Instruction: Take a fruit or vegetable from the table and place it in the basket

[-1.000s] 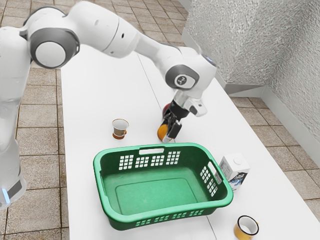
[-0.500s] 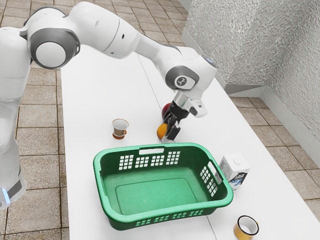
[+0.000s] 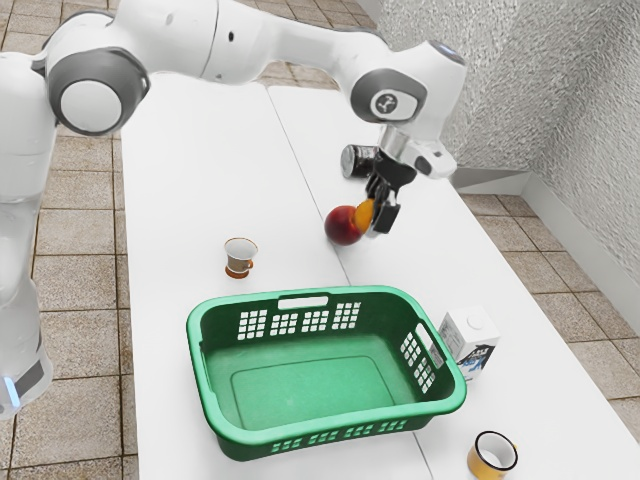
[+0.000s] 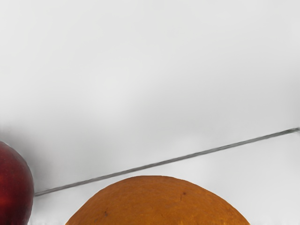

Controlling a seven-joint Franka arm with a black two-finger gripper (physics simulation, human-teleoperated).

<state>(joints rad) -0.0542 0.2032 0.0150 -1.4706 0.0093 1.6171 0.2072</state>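
Jaws: closed on the round orange fruit [image 3: 363, 213], parted by its width.
Orange fruit location: apparently off the white desk [image 3: 190, 180], beyond the far rim of the green plastic basket [image 3: 376, 325].
Clearance: raise clear of the glossy dark-red fruit [image 3: 343, 226], also beyond that rim.
Path: cross above the basket's rim; avoid the white carton [image 3: 464, 345] beside its short wall.
Release: centre, lower near the basket's floor, open gently; a high drop risks rolling.

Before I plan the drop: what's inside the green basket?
In the basket I see bare green floor and the slotted far wall. The near rim hides that side's inner face, so I can't check there.
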